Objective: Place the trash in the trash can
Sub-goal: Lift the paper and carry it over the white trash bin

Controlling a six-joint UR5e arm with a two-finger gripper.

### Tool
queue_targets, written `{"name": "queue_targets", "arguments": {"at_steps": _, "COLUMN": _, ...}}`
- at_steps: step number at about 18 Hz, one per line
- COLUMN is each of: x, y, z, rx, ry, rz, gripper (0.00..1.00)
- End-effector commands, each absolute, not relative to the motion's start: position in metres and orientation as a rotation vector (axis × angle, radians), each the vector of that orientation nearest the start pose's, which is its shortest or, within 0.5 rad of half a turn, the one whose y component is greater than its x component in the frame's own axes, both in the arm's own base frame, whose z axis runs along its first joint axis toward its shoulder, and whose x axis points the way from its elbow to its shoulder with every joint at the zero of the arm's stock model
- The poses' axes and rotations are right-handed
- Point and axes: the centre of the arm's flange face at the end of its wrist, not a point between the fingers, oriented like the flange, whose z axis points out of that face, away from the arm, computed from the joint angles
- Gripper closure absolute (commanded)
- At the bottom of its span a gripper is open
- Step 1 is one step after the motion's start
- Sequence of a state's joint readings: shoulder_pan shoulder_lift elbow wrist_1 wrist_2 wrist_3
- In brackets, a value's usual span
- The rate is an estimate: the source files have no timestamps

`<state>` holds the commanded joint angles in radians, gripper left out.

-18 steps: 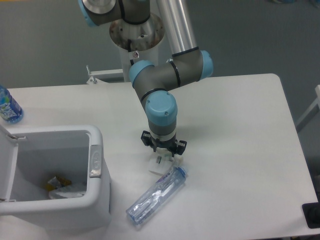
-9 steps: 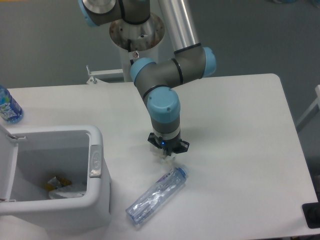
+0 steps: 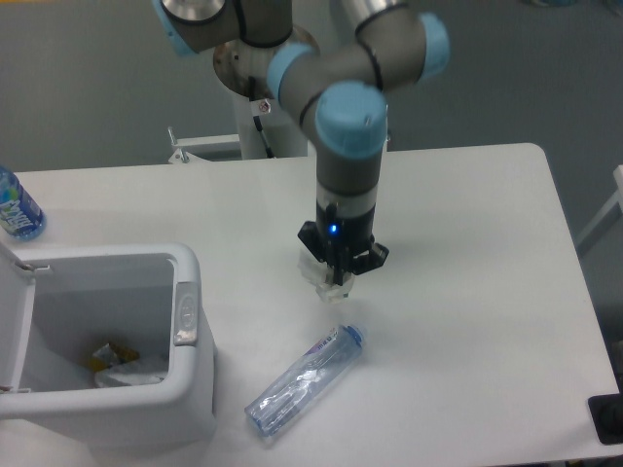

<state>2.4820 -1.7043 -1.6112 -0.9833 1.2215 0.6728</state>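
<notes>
My gripper (image 3: 334, 282) is shut on the small crumpled white wrapper (image 3: 324, 283) and holds it lifted above the table, right of the trash can. The crushed clear plastic bottle (image 3: 304, 380) with a faint bluish label lies on the table below the gripper, slanting from lower left to upper right. The trash can (image 3: 185, 379) is a white rectangular bin at the front left, its lid open to the left, a grey latch (image 3: 185, 313) on its right rim. Some trash (image 3: 122, 365) lies inside it.
An intact blue-labelled water bottle (image 3: 16, 209) stands at the table's far left edge. The robot's base column (image 3: 265, 88) rises behind the table. A dark object (image 3: 607, 418) sits at the front right corner.
The gripper closed on the white wrapper and lifted it, rising and shifting slightly right. The crushed bottle has not moved.
</notes>
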Motion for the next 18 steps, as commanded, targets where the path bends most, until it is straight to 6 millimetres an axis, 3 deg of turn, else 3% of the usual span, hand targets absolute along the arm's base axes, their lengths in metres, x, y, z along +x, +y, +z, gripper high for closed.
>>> {"name": "queue_targets", "arguments": {"at_steps": 1, "x": -0.347, "y": 0.491, "z": 0.501, "rx": -2.525, "ry": -0.290, "rz": 0.044, "gripper": 1.00}}
{"name": "queue_targets", "arguments": {"at_steps": 4, "x": -0.347, "y": 0.505, "z": 0.565, "rx": -2.358, "ry": -0.530, "rz": 0.018, "gripper": 1.00}}
{"name": "queue_targets", "arguments": {"at_steps": 5, "x": -0.335, "y": 0.513, "z": 0.581, "rx": -2.316, "ry": -0.534, "rz": 0.008, "gripper": 1.00}}
{"name": "queue_targets", "arguments": {"at_steps": 7, "x": -0.312, "y": 0.526, "z": 0.592, "rx": -2.286, "ry": -0.509, "rz": -0.013, "gripper": 1.00}}
{"name": "queue_targets", "arguments": {"at_steps": 11, "x": -0.259, "y": 0.559, "z": 0.582, "rx": -2.311, "ry": -0.453, "rz": -0.095, "gripper": 1.00}}
{"name": "queue_targets", "arguments": {"at_steps": 15, "x": -0.196, "y": 0.610, "z": 0.540, "rx": -2.398, "ry": -0.315, "rz": -0.196, "gripper": 0.98}}
{"name": "queue_targets", "arguments": {"at_steps": 16, "x": -0.188, "y": 0.616, "z": 0.532, "rx": -2.412, "ry": -0.297, "rz": -0.208, "gripper": 0.82}}
{"name": "queue_targets", "arguments": {"at_steps": 17, "x": -0.179, "y": 0.621, "z": 0.526, "rx": -2.425, "ry": -0.281, "rz": -0.219, "gripper": 0.79}}
{"name": "queue_targets", "arguments": {"at_steps": 18, "x": -0.173, "y": 0.622, "z": 0.524, "rx": -2.431, "ry": -0.275, "rz": -0.225, "gripper": 0.58}}
